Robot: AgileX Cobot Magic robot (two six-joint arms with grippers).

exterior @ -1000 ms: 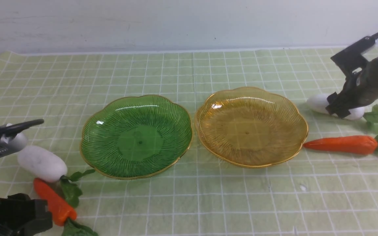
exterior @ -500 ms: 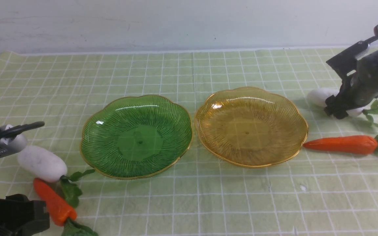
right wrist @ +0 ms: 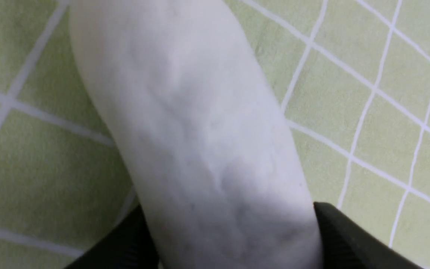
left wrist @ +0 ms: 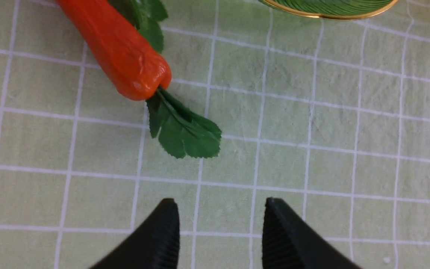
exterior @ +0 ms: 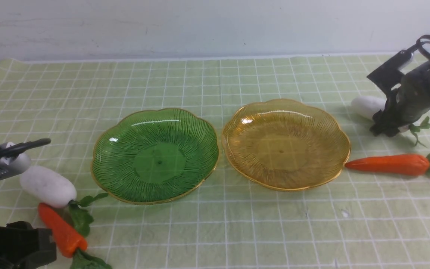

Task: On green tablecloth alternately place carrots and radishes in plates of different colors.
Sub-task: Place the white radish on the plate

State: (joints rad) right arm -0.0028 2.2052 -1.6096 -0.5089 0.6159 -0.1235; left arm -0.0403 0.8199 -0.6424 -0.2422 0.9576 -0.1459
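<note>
Hovering over the green tablecloth [exterior: 237, 228] at the near left corner, the left hand [left wrist: 220, 209] has its two black fingers apart, with only bare cloth between them. Just beyond its fingertips lies the near carrot [left wrist: 121, 52], the leafy top toward the hand and the orange body slanting away. Next to the carrot's tip, a little farther back, the near radish [exterior: 47, 186] lies on its side, and its green leaves reach toward the green plate [exterior: 125, 130]. That plate sits left of centre and has nothing in it. The amber plate [exterior: 312, 123] is beside it on the right, rim almost against rim, and is also bare. Off the amber plate's right edge the long carrot [exterior: 386, 164] lies flat, its tip just short of the rim and its leaves pointing right. Farther back on the right, the right hand [right wrist: 230, 224] is clamped on the far radish [exterior: 366, 105], one black finger pressed against each side of the white body. The radish's leaves hang down to the right of the fingers. Whether this radish is clear of the cloth cannot be told. A pale wall [exterior: 215, 26] closes the scene behind.
</note>
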